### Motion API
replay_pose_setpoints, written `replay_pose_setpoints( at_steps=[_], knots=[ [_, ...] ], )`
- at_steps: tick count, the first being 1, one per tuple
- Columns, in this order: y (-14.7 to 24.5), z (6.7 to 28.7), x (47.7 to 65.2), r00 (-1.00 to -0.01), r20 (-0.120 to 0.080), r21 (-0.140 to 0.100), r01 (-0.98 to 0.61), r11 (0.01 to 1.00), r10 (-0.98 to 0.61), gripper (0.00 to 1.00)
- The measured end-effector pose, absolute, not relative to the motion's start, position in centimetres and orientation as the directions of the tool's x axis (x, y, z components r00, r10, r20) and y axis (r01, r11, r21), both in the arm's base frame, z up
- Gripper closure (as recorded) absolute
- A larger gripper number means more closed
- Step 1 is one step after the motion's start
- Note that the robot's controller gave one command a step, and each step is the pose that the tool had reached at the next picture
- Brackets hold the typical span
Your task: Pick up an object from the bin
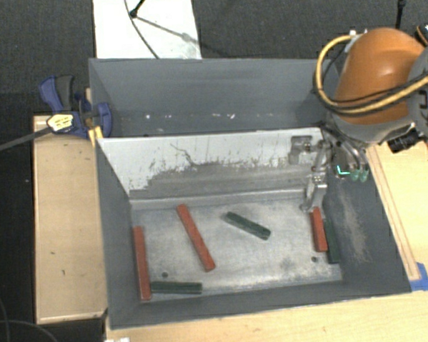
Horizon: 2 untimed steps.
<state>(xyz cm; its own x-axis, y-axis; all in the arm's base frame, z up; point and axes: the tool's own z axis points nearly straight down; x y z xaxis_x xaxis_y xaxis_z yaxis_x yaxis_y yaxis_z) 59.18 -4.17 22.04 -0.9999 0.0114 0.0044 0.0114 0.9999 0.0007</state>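
My gripper [312, 197] hangs at the right side of the bin, its metal fingers pointing down just above the top end of a red stick [318, 230]. That stick lies along the right wall with a dark green stick [331, 243] right beside it. Nothing shows between the fingers. A short dark green stick [247, 226] lies on the floor to the gripper's left.
A long red stick [195, 238] lies slanted in the middle-left of the floor. Another red stick [141, 263] runs along the left wall, and a dark green stick [176, 287] lies at the front left. The arm with its orange cover stands over the right rim.
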Motion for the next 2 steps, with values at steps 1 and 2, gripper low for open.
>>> replay_pose_setpoints(
  at_steps=[1,2],
  knots=[
    [3.5,12.6,55.0,-1.000,0.008,0.003,0.026,1.000,0.026,0.00],
    [1.0,6.7,56.9,-1.000,0.003,0.000,0.011,1.000,0.011,0.00]
  ],
)
